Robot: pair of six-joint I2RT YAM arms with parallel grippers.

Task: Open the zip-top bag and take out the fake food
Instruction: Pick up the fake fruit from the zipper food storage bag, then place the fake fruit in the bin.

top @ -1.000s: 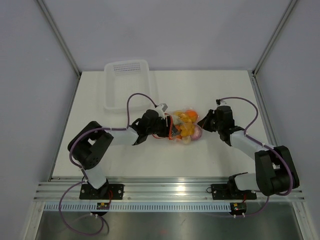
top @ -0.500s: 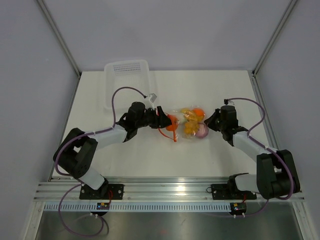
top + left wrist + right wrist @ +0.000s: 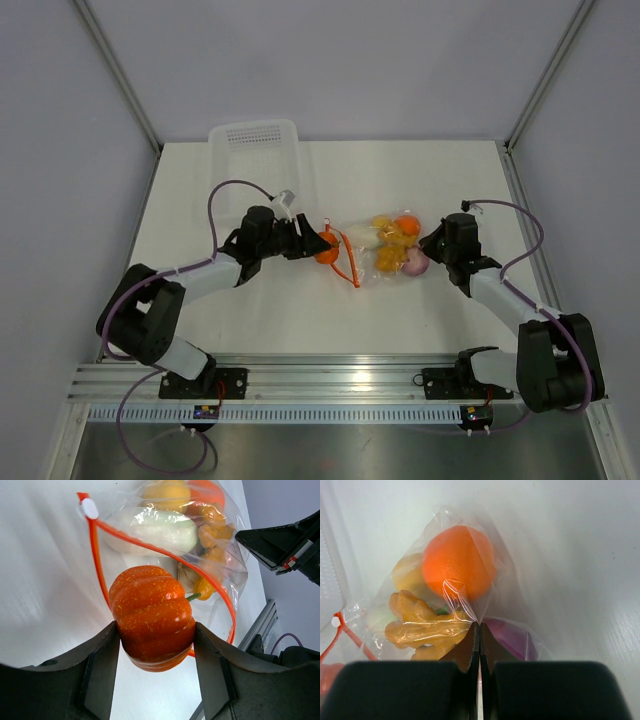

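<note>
left gripper (image 3: pixel 156 647) clamped on orange pumpkin piece (image 3: pixel 150 605), jaws partly spread around it; piece just outside open mouth of zip-top bag (image 3: pixel 220 550), beside red zipper strip (image 3: pixel 97 565); right gripper (image 3: pixel 479 642) pressed together, pinching film at bag's closed end; step judged: emptying, one piece out; next: set pumpkin in white basket, reach into mouth for remaining fake food (image 3: pixel 457 562); bag lies mid-bench, long axis left-right, mouth toward left arm
</note>
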